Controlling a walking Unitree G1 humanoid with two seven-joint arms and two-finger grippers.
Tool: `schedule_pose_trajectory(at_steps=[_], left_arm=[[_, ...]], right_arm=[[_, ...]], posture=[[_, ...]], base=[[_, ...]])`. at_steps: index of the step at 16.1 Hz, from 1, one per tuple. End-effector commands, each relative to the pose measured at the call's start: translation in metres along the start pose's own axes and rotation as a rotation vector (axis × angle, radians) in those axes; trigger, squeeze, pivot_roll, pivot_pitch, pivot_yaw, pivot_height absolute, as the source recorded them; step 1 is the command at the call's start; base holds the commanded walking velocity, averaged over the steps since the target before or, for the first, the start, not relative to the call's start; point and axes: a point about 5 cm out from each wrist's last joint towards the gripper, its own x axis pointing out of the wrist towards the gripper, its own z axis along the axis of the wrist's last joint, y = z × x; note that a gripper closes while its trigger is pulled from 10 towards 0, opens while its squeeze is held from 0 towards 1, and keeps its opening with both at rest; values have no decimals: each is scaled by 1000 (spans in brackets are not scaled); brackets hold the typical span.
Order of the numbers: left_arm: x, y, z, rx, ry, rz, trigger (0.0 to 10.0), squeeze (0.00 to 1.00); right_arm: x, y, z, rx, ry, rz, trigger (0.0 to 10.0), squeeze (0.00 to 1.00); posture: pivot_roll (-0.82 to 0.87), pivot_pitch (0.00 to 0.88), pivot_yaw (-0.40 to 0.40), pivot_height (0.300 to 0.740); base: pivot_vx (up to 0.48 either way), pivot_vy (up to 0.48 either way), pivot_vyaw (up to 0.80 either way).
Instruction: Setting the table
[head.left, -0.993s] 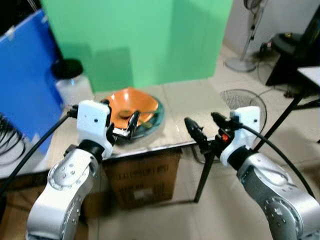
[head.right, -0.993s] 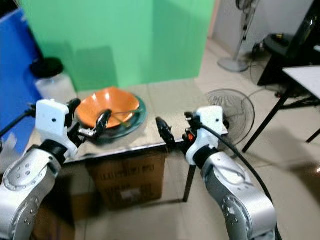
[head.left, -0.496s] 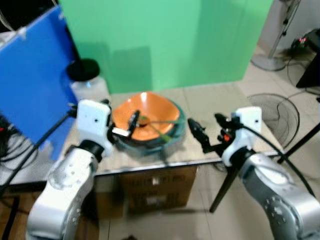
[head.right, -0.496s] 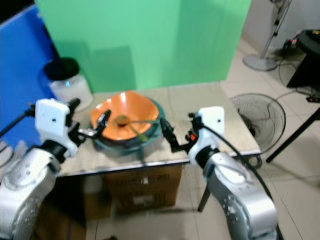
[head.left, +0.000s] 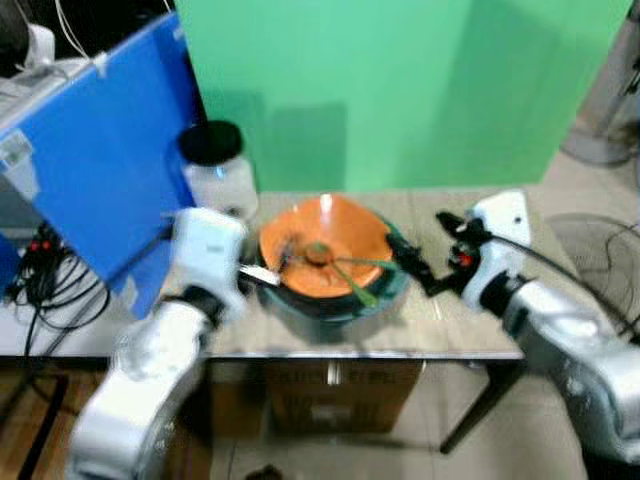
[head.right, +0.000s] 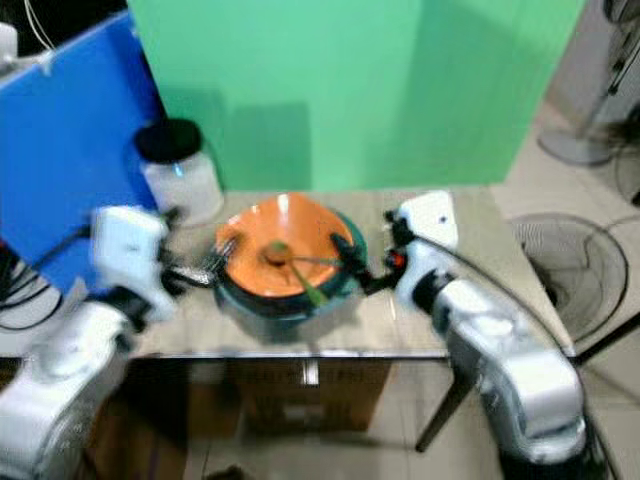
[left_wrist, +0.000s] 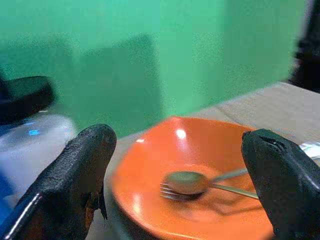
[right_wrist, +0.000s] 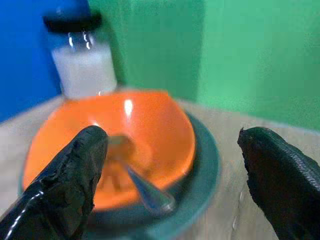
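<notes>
Between the left gripper's (left_wrist: 177, 185) two black fingers (left_wrist: 70, 190), which stand wide apart, sits an orange bowl (left_wrist: 195, 165) on a pale table (left_wrist: 270, 107). A spoon (left_wrist: 187, 181) and a fork (left_wrist: 172, 192) lie inside the bowl, their handles running out toward its rim. A jar (left_wrist: 32, 130) with a black lid stands near the bowl. A green wall (left_wrist: 165, 50) rises beyond.

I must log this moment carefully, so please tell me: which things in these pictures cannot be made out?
- Cutlery in the orange bowl: blurred in the eye views.
- Jar contents: too blurred.
- Left claw: smeared by motion.
- Dark plate: mostly hidden under the bowl.
</notes>
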Motion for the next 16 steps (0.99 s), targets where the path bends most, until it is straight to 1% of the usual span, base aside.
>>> schedule_pose_trajectory(at_steps=[1,2,3,4,5,6,7,8,9,10,11,13,15,16], left_arm=[[1,2,-1,25,13,-14,10000,0],[1,1,-3,36,25,-34,10000,0],[1,2,-9,62,74,-86,10000,0],[0,3,-11,70,88,-106,10000,0],[0,3,-12,73,105,-128,10000,0],[-2,3,-13,76,126,-179,10000,0],[-2,2,-14,79,139,-214,10000,0],[-3,1,-14,66,148,-237,10000,0],[-5,0,-14,56,163,-292,10000,0],[-6,-1,-14,65,177,-348,10000,0],[-7,-1,-14,65,182,-371,10000,0],[-9,-1,-14,69,191,-415,10000,0],[-10,-2,-14,66,194,-420,10000,0],[-10,-2,-14,65,194,-424,10000,0]], right_arm=[[9,8,4,-26,14,97,10000,0],[16,10,5,-42,29,151,10000,0],[40,17,5,-126,103,300,10000,0],[47,18,5,-159,125,337,10000,0],[56,16,6,-168,141,358,10000,0],[73,12,7,-192,179,390,10000,0],[83,9,7,-209,214,404,10000,0],[88,10,8,-189,225,414,10000,0],[101,12,9,-188,256,442,10000,0],[111,14,11,-208,285,454,10000,0],[117,14,12,-221,299,449,10000,0],[130,14,14,-273,356,444,4157,0],[135,11,19,-304,381,446,0,0],[135,9,21,-303,387,457,0,0]], posture=[[102,0,46,740],[95,0,50,740],[92,0,57,740],[92,0,58,740],[94,0,56,740],[95,0,54,740],[95,0,54,740],[97,0,54,740],[98,0,56,740],[97,0,57,740],[97,0,60,740],[98,0,58,740],[102,0,52,740],[103,0,52,740]], base=[[0,0,0],[0,0,0],[0,0,0],[0,0,0],[0,0,0],[0,0,0],[0,0,0],[0,0,0],[0,0,0],[0,0,0],[0,0,0],[0,0,0],[0,0,0],[0,0,0]])
